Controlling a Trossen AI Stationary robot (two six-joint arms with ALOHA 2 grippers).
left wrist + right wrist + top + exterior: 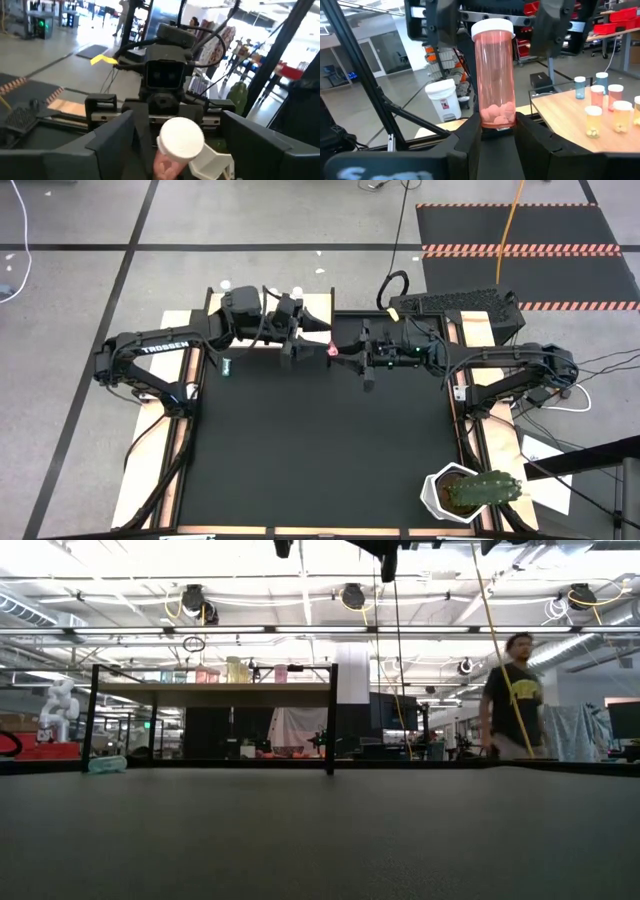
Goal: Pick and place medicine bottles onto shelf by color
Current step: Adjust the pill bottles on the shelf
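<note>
A pink medicine bottle [493, 75] with a white cap [181, 137] hangs high above the black mat [320, 450], at the far middle between both arms. My right gripper [497, 127] is shut on it. My left gripper [177, 120] faces it, open, with one finger on either side of the cap and apart from it. The pale-wood shelf [570, 117] stands at the far left and carries several blue, pink and yellow bottles [593, 120]. One greenish bottle [107, 764] lies on its side on the mat near the shelf's leg. My right gripper pinches the pink bottle's bottom end [496, 120] between its two fingers. The fingers come level from the table's right and lie along the bottle. The bottle juts straight out past the fingertips, cap toward my left gripper, lifted clear of the mat.
A white pot with a green cactus [470, 492] stands at the near right corner. A dark keyboard-like unit [455, 302] sits beyond the far right edge. A person [515, 695] walks in the room behind. The mat's middle and near part lie bare.
</note>
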